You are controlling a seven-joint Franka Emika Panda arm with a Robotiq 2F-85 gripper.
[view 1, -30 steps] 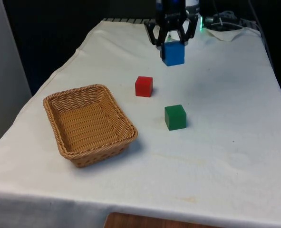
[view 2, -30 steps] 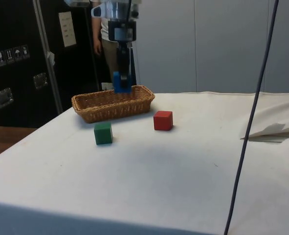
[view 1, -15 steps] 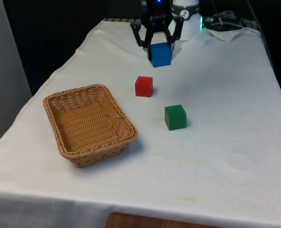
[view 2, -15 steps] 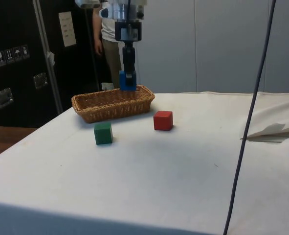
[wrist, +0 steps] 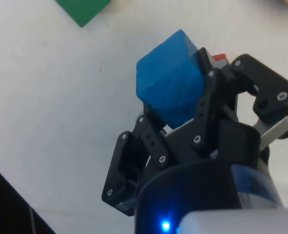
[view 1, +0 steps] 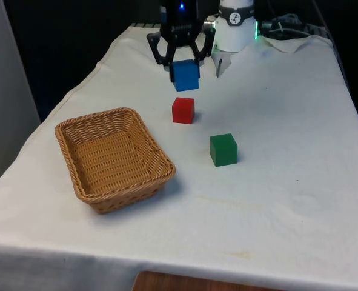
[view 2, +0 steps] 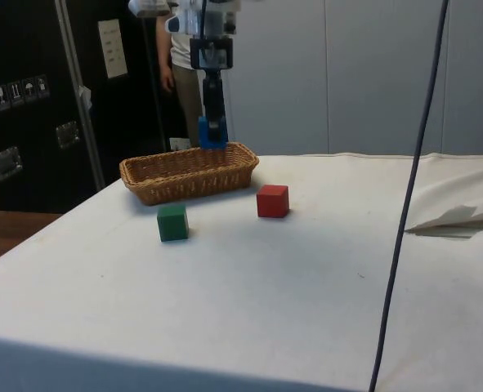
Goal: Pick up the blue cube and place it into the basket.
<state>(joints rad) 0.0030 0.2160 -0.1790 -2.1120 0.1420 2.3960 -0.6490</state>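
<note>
Blue cube in the air, basket not yet under it.

I have the gripper [view 1: 180, 59] clamped on the blue cube [view 1: 185, 75], held above the cloth a little nearer the front camera than the red cube [view 1: 183, 110]. The basket [view 1: 82, 185] lies towards the front view's left and nearer that camera, so I judge the carry must go that way. The arm hangs steeply downward, fingers [wrist: 209, 105] pinching opposite faces; green cube [view 1: 223, 149] sits aside.
</note>
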